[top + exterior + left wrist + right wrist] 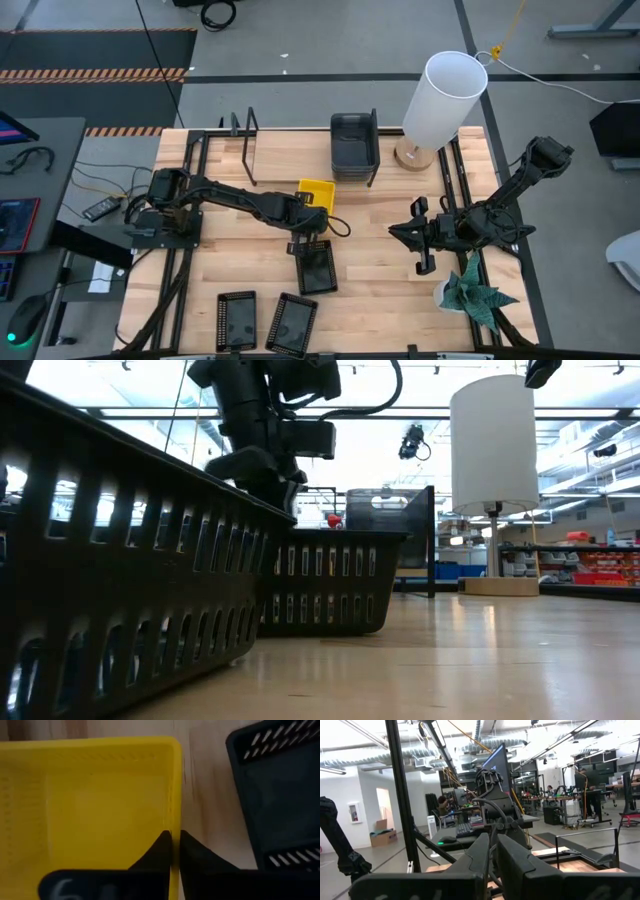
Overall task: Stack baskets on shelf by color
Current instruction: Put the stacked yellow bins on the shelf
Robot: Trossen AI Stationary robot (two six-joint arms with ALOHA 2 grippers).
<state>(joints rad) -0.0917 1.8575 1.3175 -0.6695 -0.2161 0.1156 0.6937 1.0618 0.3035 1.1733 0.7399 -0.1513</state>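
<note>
near edge: two black perforated baskets [236, 320] and [291, 323] sit side by side on the pale wood table [380, 290], left of centre. Slotted walls, flat floors. In the low view the closest one fills the left of the picture, cut off by the edge.
mid table: a third black perforated basket [316, 266] lies just nearer than the left gripper; the low view shows its slotted side [325, 588].
left gripper [318, 217]: over the table centre, fingers pinched on the wall of the yellow basket [316, 193]. The left wrist view shows one finger [159, 851] inside the rim and one outside, with the thin yellow plastic wall between them. Slotted, bright yellow, rounded corners [90, 800]. Only one yellow basket is in view.
right gripper [418, 238]: right of centre, above bare wood, holding nothing. Fingers [477, 852] close together, narrow gap between them.
plant [476, 292]: green spiky leaves in a white pot, near right.
far side: dark grey baskets [353, 145], rounded corners, nested on the shelf [250, 150]. How many are in the stack I can't tell. Black rod frame with upright loop ends; the left part of the shelf board is bare.
lamp [440, 100]: tall white cylinder on a round wooden base, far right, just beside the grey stack.
</note>
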